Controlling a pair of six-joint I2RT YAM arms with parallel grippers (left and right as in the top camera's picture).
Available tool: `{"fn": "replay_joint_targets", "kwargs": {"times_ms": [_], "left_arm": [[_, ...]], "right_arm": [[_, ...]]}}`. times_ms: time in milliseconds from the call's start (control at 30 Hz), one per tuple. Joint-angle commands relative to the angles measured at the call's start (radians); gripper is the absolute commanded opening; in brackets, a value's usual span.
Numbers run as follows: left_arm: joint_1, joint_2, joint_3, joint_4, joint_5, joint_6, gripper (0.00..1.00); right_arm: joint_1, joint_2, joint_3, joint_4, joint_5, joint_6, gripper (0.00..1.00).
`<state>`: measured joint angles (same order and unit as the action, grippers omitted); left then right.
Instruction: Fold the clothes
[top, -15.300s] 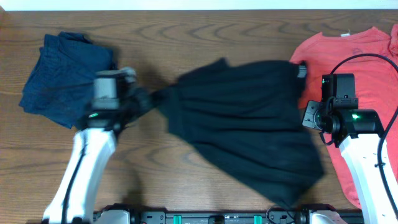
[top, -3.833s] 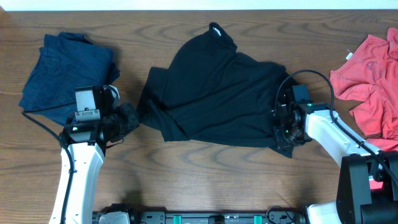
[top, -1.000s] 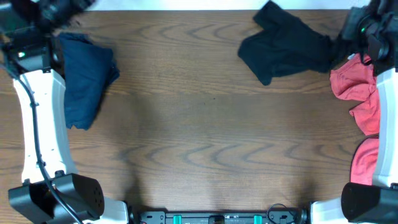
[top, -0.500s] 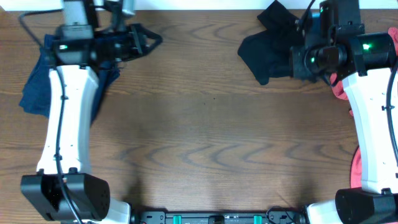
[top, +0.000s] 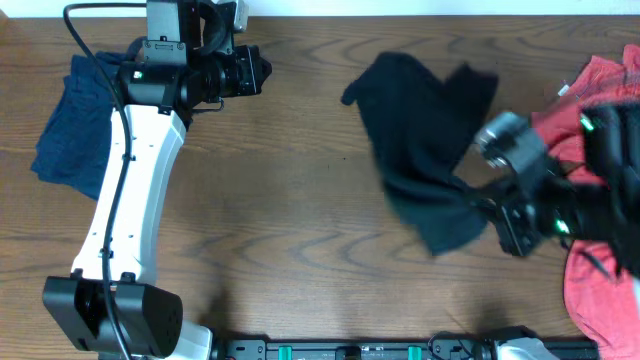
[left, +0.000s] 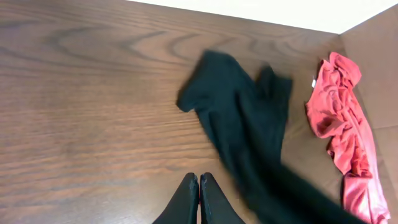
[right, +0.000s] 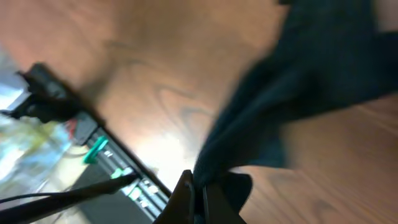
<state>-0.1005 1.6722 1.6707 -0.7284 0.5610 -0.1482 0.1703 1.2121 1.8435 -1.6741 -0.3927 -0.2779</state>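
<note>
**A:** Where do we have the black shirt (top: 415, 130)?

**B:** Right of centre in the overhead view. It runs as a crumpled strip from near the upper edge of the table (top: 300, 220) down toward the lower right, where it narrows into our right gripper (right: 198, 183).

**A:** Are we gripping it there?

**B:** Yes. In the right wrist view the two fingers are pressed together, with a bunch of black cloth pinched at their tips. The cloth fans out toward the upper right of that frame. That view is blurred, so we cannot tell which part of the shirt is pinched, nor how much of it rests on the wood.

**A:** And our left gripper (left: 199, 183)?

**B:** Clenched on nothing. Its fingers meet at the bottom centre of the left wrist view, over bare wood and apart from the shirt's nearest edge. From overhead, our left arm reaches to the upper left of the frame.

**A:** What about the other clothes?

**B:** The navy-blue garment (top: 70, 130) lies folded at the upper left, its right side partly under our left arm. The coral-red garment (top: 600, 95) lies crumpled along the right edge, near the black shirt's upper part. We cannot tell whether those two touch.
</note>
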Motion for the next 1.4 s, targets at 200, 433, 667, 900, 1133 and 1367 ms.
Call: {"fn": "replay_joint_targets", "kwargs": {"times_ms": [200,433,667,900,1133,1367], "left_arm": [[-0.109,0.008,-0.001,0.06,-0.024,0.022,0.06],[-0.239,0.07,-0.001,0.072,-0.023,0.025,0.15],[-0.388,0.218,-0.001,0.088,-0.024,0.026,0.3],[-0.519,0.39,-0.001,0.157,-0.023,0.077,0.4],[-0.607,0.512,-0.001,0.269,-0.024,0.077,0.44],[-0.626,0.563,-0.001,0.364,-0.031,0.077,0.54]], "right_arm": [[-0.024,-0.03,-0.002,-0.024,0.626,0.476,0.03],[-0.024,0.017,-0.002,-0.024,0.617,0.475,0.04],[-0.024,0.051,-0.002,-0.024,0.594,0.475,0.1],[-0.024,0.053,-0.002,-0.024,0.599,0.471,0.17],[-0.026,0.053,-0.002,-0.024,0.599,0.465,0.17],[-0.026,0.053,-0.002,-0.024,0.591,0.456,0.21]]}}
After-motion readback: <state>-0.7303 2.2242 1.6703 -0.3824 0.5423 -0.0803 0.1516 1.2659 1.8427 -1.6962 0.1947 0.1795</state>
